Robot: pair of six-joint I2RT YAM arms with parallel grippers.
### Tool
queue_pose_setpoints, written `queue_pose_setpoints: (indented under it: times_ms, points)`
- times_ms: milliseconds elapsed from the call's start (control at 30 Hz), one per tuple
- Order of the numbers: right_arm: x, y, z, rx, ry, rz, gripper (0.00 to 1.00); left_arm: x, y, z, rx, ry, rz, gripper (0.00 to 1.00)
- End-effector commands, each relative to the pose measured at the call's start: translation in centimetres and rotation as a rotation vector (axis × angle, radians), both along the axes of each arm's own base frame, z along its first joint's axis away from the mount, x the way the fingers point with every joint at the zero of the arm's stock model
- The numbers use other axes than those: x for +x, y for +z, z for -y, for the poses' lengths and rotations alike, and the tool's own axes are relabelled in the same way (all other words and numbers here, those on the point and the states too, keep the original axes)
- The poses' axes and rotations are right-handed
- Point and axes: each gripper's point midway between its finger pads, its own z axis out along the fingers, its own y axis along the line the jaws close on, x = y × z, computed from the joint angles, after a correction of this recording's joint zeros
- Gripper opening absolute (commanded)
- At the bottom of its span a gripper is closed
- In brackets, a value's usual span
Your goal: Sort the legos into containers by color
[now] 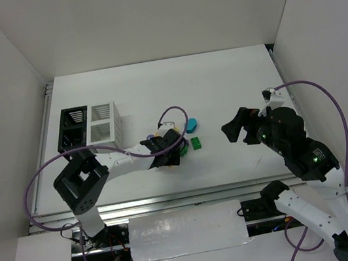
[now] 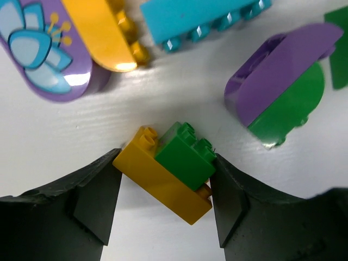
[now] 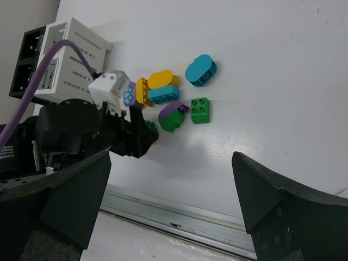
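Pinching two joined legos (image 2: 163,179), left gripper (image 2: 166,163); two containers (image 1: 90,125) nearby.

Top view looks down from high above the table (image 1: 219,83), with the legos (image 1: 196,143) near mid-frame. Left wrist view hangs right over the legos, very close, facing down. Right wrist view looks at the legos from well to their right, slanting down. All three share them.

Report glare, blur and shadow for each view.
Left wrist view: white glare on the rounded yellow brick and the purple flower brick, yellow-green pair sharp. Right wrist view: own tool's fingers dark and blurred, bricks sharp. Top view: soft even light, bricks tiny.
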Motion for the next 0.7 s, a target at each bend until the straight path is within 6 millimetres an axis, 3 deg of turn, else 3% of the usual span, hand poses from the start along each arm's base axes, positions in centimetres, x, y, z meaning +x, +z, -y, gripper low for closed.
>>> queue_pose_setpoints:
  times_ms: [0,200,433,667]
  points:
    - [0.5,0.5,-0.7,0.012,0.026,0.033,1.00,-0.6,1.8,0.2,-0.060,-0.031,0.033,0.00]
    - [0.8,-0.4,-1.4,0.017,0.053,0.016,1.00,-1.1,4.2,0.0,-0.127,-0.099,0.095,0.00]
    - [0.9,-2.6,-4.4,0.067,0.186,-0.042,1.00,-2.4,6.9,1.0,-0.231,-0.250,0.161,0.00]
    - [0.9,-2.7,-8.5,0.215,0.339,-0.105,0.98,-5.7,12.6,2.8,-0.462,-0.500,0.300,0.00]
